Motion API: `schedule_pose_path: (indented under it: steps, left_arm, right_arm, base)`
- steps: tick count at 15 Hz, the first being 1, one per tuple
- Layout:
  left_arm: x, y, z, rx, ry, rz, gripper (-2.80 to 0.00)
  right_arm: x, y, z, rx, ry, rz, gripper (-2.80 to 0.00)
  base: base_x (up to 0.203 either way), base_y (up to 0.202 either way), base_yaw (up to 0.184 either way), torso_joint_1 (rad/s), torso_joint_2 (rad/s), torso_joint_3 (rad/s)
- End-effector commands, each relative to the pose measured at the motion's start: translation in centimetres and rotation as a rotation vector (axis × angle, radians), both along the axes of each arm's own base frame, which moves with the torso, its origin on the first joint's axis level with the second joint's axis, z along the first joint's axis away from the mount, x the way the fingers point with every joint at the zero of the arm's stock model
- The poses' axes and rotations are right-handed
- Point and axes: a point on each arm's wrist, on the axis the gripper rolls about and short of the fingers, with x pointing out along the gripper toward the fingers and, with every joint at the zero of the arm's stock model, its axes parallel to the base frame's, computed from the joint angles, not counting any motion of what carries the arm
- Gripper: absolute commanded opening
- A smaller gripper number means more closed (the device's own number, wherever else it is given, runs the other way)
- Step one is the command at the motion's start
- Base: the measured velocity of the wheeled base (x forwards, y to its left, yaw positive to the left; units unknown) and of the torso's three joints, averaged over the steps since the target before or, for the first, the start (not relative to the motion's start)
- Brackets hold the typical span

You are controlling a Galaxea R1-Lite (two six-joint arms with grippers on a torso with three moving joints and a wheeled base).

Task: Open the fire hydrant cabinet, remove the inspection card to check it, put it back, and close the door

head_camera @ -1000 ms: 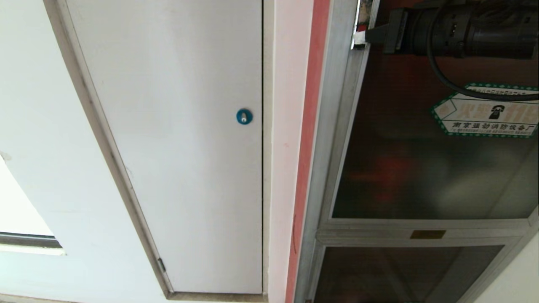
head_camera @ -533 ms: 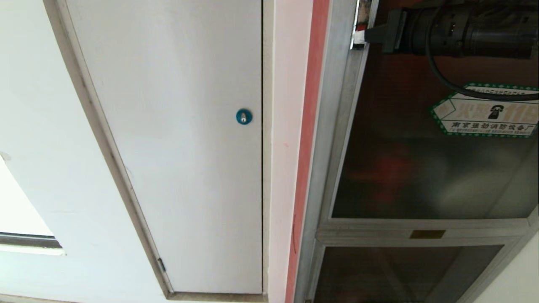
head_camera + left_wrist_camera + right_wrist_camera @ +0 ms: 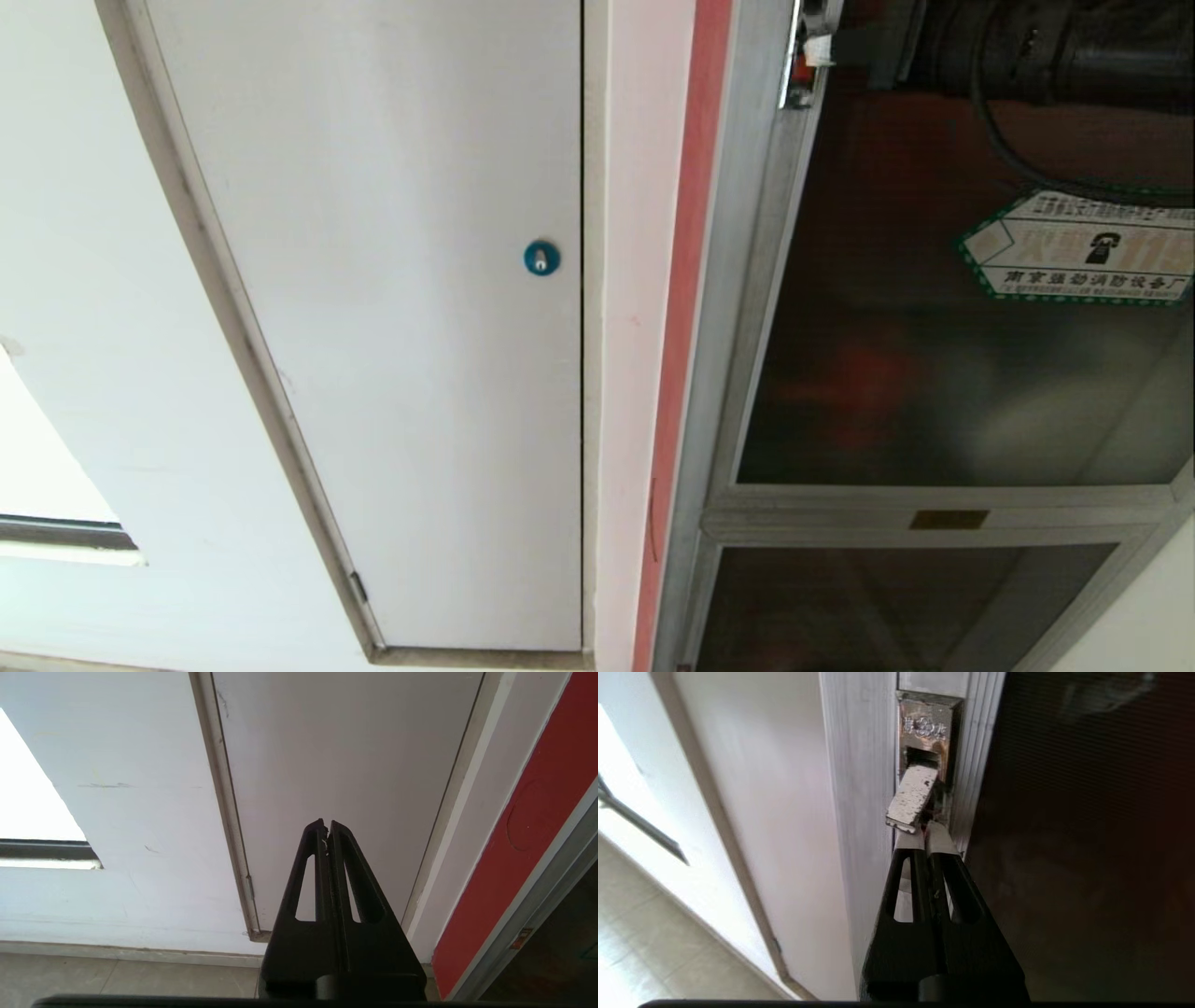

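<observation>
White wall (image 3: 93, 233), right claw (image 3: 920, 835) pressed together under door (image 3: 934, 392) latch (image 3: 913, 795), cut off in head view

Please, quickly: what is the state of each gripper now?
Left gripper: closed, holding nothing.
Right gripper: closed, tips under the latch lever of the door.

door (image 3: 952, 308): dark tinted glass, aluminium frame, shut; latch (image 3: 911, 795): silver lever tilted outward at door's edge

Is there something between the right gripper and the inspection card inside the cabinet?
Yes. The door of dark glass covers the fire hydrant cabinet; no card shows. The right gripper, shut, sits at the latch on the door's edge.
</observation>
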Motion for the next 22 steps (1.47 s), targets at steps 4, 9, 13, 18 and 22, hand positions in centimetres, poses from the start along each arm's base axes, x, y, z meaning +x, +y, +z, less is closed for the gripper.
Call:
schedule_pose_path:
  steps: [4,9,13,18,22]
  left_arm:
    - [0.1,0.0,-0.2,0.000,0.007,0.000,-2.80]
    - [0.1,0.0,-0.2,0.000,0.007,0.000,-2.80]
    - [0.0,0.0,-0.2,0.000,0.006,0.000,-2.80]
    - [0.0,0.0,-0.2,0.000,0.005,0.000,-2.80]
    - [0.0,0.0,-0.2,0.000,0.005,0.000,-2.80]
  right_arm:
    - [-1.3,-0.1,-0.4,-0.009,0.040,0.020,-2.80]
    - [-2.8,-0.1,-0.8,-0.012,0.061,0.034,-2.80]
    - [-5.2,0.0,-1.5,-0.018,0.090,0.061,-2.80]
    - [-7.7,1.1,-4.1,0.008,0.066,0.021,-2.80]
    - [-8.5,3.8,-5.1,0.086,-0.034,-0.090,-2.80]
  base:
    - [0.000,0.000,0.000,0.000,0.00,0.000]
    - [0.000,0.000,0.000,0.000,0.00,0.000]
    - [0.000,0.000,0.000,0.000,0.00,0.000]
    - [0.000,0.000,0.000,0.000,0.00,0.000]
    - [0.000,0.000,0.000,0.000,0.00,0.000]
